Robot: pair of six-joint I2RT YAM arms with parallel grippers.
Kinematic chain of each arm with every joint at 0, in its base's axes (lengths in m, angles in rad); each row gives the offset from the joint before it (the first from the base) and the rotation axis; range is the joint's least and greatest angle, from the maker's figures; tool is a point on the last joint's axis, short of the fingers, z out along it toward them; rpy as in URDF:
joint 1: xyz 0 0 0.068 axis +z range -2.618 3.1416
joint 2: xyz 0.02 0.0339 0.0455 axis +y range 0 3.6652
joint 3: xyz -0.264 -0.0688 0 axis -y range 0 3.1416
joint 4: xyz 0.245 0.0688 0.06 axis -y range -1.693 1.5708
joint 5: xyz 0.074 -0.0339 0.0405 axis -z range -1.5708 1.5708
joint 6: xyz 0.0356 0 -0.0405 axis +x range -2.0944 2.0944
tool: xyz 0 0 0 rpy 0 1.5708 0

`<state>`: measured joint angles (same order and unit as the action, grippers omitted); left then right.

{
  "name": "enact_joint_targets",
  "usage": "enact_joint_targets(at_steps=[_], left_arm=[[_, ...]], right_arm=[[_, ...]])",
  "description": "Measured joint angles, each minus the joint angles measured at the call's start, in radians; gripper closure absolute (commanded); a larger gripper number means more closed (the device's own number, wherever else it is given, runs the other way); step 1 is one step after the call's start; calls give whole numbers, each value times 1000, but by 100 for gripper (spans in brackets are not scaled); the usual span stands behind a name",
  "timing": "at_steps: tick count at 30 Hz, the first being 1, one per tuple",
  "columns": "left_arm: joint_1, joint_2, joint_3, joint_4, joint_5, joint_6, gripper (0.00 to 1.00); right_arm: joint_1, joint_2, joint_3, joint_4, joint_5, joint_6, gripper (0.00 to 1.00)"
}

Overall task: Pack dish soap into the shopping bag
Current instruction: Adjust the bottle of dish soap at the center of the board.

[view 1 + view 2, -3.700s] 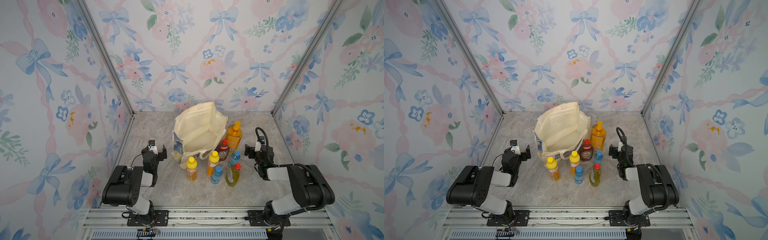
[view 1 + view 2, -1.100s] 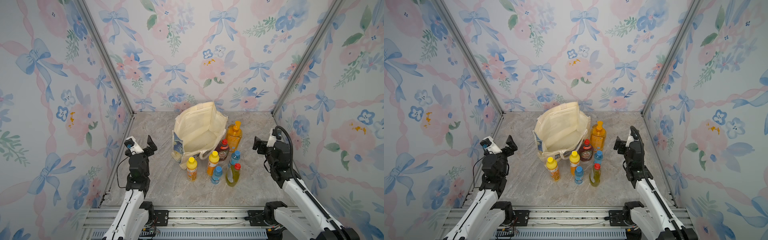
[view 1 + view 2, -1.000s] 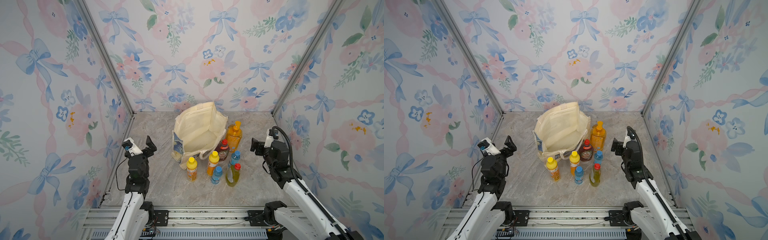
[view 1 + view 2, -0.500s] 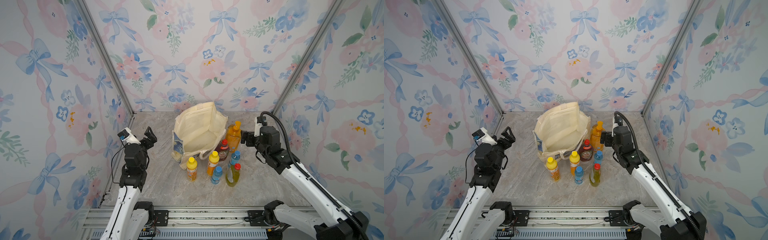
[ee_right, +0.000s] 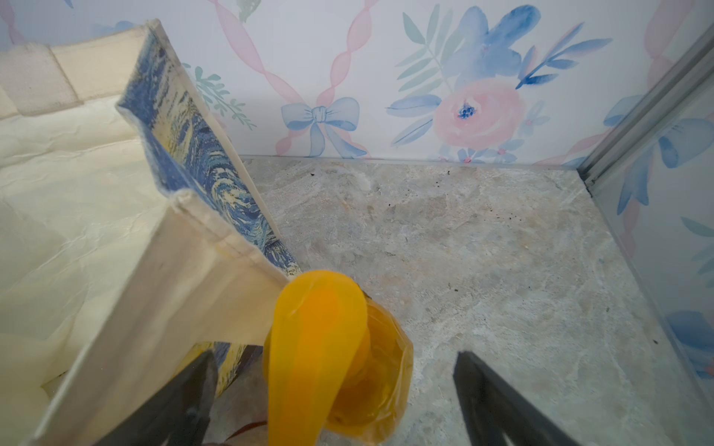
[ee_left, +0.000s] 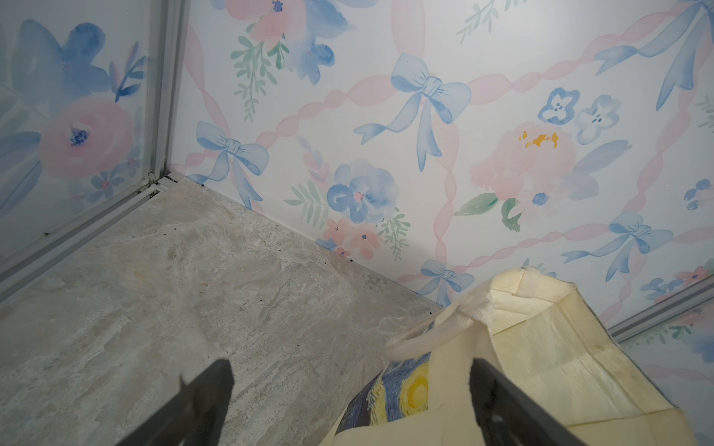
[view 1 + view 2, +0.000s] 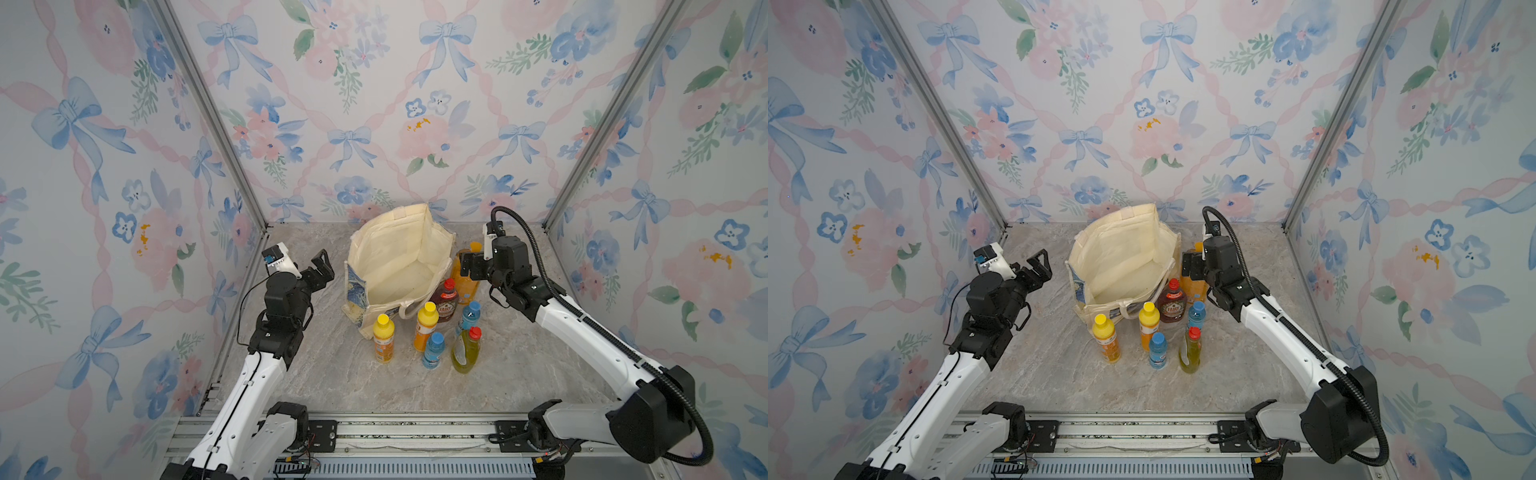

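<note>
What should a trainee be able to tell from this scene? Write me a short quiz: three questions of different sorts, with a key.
1. True or false: the bag already holds a bottle.
2. The right end effector, open, is closest to which one? A the orange pump bottle; B a small blue one; C the yellow-green one.
3. Fill in: ___ bottles stand on the table outside the bag.
Key: 1 false; 2 A; 3 seven.
</note>
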<state>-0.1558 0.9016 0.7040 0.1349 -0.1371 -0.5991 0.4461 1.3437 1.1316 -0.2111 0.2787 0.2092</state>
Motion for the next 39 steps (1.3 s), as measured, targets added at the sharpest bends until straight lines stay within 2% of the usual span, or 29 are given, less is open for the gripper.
enact_joint_targets(at_steps=[6,12,18,24,31,39], left_arm=[[-10,24,71,-11,23,4,2],[-15,29,84,-14,32,13,2],[-15,43,84,-30,34,15,2],[-17,51,87,-30,34,15,2],[-22,53,95,-33,34,16,2],[-23,60,127,-39,34,23,2]], right_arm=[[0,94,76,2,45,21,12],[-4,149,95,-21,66,35,19],[-29,149,82,-33,66,39,35],[-87,115,48,-18,-7,16,45],[-195,105,46,-10,-146,-43,46],[-209,112,50,-11,-260,-72,47]])
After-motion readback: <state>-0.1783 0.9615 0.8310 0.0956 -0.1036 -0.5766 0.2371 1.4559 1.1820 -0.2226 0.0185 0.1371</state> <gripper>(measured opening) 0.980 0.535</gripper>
